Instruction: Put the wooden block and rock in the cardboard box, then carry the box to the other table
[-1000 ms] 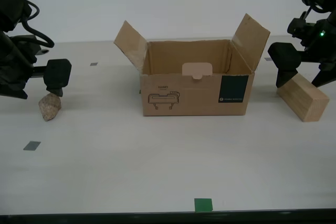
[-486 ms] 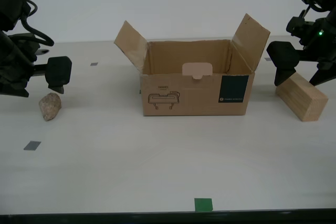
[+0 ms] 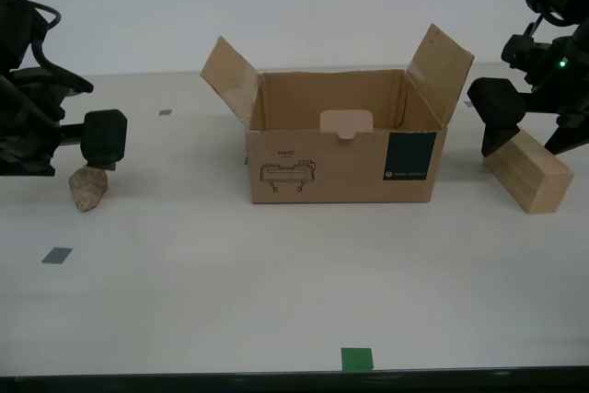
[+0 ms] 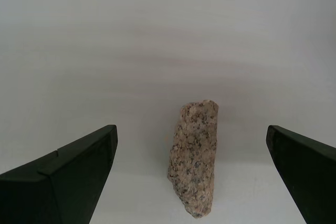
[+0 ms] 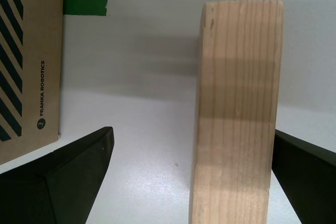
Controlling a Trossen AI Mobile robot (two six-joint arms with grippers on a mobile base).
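The brown cardboard box (image 3: 345, 165) stands open in the middle of the smooth cream table. The rock (image 3: 88, 190) lies at the exterior view's left. My second gripper (image 3: 92, 158) hovers just above the rock and is open, and the rock (image 4: 194, 158) sits between its spread fingers (image 4: 68, 177) untouched. The wooden block (image 3: 531, 172) lies at the exterior view's right. My first gripper (image 3: 529, 135) is open and straddles the block's far end. In the first wrist view the block (image 5: 239, 114) stands near one finger (image 5: 310, 177), with a wide gap to the other.
Grey tape squares (image 3: 56, 255) and a green tape mark (image 3: 356, 359) lie on the table (image 3: 276, 273). Another green tape piece (image 5: 85, 0) shows beside the box wall (image 5: 29, 61). The box flaps stand up and outward at both ends.
My second gripper rose slightly, then came back down over the rock. The first gripper and the block have barely shifted.
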